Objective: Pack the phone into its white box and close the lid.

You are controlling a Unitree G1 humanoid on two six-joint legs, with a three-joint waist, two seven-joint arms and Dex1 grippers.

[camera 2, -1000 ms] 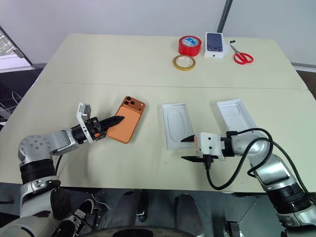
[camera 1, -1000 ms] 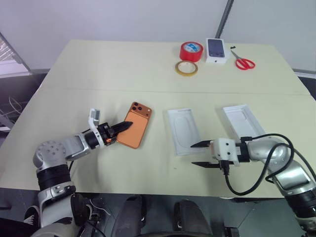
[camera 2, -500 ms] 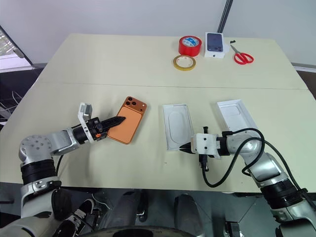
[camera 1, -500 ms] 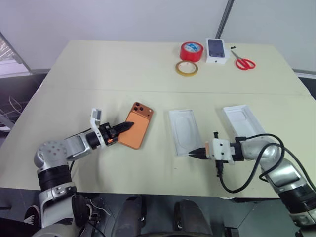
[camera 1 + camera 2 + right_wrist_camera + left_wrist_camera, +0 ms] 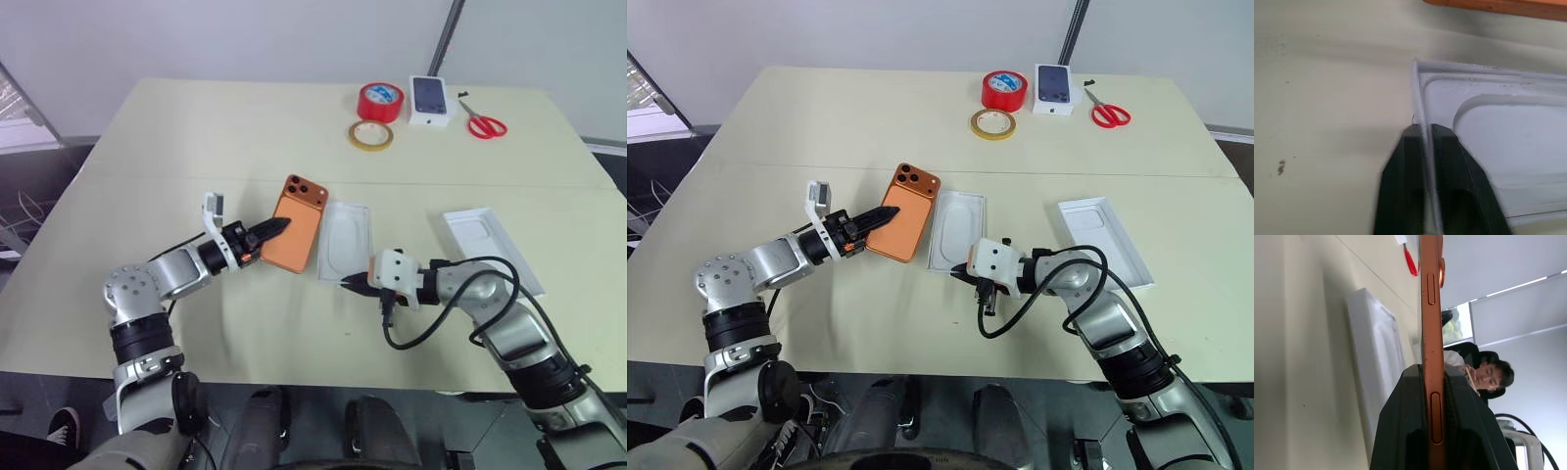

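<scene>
The copper-orange phone is pinched at its left long edge by my left gripper, which is shut on it; the left wrist view shows the phone edge-on between the black fingers. Close to its right lies the white box, a shallow tray with a rounded recess inside. My right gripper is shut on the rim at its near corner, one finger inside the wall and one outside. The lid, an all-white moulded tray, lies further right on the table.
At the table's far side stand a red tape roll, a yellowish tape ring, a small white box picturing a dark phone and red scissors. A person sits beyond the table in the left wrist view.
My right gripper shoved the white box left, turning it, and closed on its near corner. My left gripper carried the phone right and away from me, so the two now lie side by side.
</scene>
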